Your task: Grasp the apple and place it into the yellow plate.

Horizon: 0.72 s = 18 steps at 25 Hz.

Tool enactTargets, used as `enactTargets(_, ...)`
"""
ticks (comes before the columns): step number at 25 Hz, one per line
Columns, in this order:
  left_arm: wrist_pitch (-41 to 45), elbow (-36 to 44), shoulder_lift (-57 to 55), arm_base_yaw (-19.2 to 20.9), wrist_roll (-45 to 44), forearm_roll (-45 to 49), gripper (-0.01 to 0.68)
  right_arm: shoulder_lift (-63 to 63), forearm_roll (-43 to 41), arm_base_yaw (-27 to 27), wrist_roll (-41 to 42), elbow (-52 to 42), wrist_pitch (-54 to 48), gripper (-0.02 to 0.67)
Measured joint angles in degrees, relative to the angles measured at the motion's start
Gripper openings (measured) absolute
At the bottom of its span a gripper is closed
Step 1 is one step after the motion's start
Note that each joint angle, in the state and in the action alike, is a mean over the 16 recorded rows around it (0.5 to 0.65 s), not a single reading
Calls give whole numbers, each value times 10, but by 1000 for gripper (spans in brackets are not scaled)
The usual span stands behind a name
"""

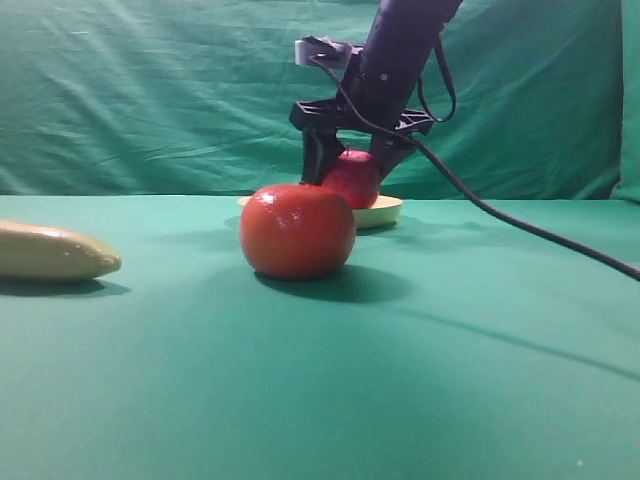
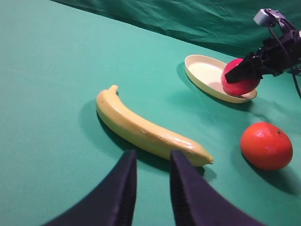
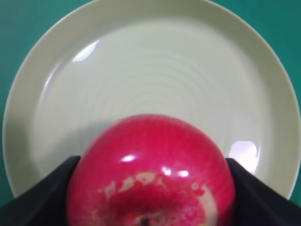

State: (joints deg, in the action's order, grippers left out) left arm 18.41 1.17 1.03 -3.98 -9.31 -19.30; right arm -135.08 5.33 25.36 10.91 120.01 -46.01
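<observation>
The glossy crimson apple [image 3: 150, 174] sits low over the near part of the yellow plate [image 3: 150, 61], its underside at the plate's surface. My right gripper [image 3: 153, 161] reaches down from above with a black finger pressed against each side of the apple, no gap showing. In the exterior high view the apple [image 1: 352, 182] and right gripper [image 1: 350, 170] are at the back centre, over the plate [image 1: 385, 212]. The left wrist view shows apple [image 2: 242, 87], plate [image 2: 204, 73] and right gripper [image 2: 242, 75] far right. My left gripper [image 2: 153, 155] hovers slightly open and empty near the banana's tip.
A round orange-red fruit [image 1: 297, 230] stands in front of the plate, partly hiding it. A pale yellow banana [image 2: 146, 129] lies at the left. The right arm's black cable [image 1: 520, 225] trails across the green cloth to the right.
</observation>
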Motion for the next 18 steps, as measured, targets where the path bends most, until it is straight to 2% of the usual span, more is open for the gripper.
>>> enactTargets(3, 0, 0, 0, 0, 0, 0, 157, 11, 0, 0, 1, 14, -14, 628)
enactTargets(6, 0, 0, 0, 0, 0, 0, 157, 28, -1, 0, 1, 30, -38, 566)
enactTargets(18, 0, 0, 0, 0, 0, 0, 157, 128, -47, 0, -61, 64, -181, 105)
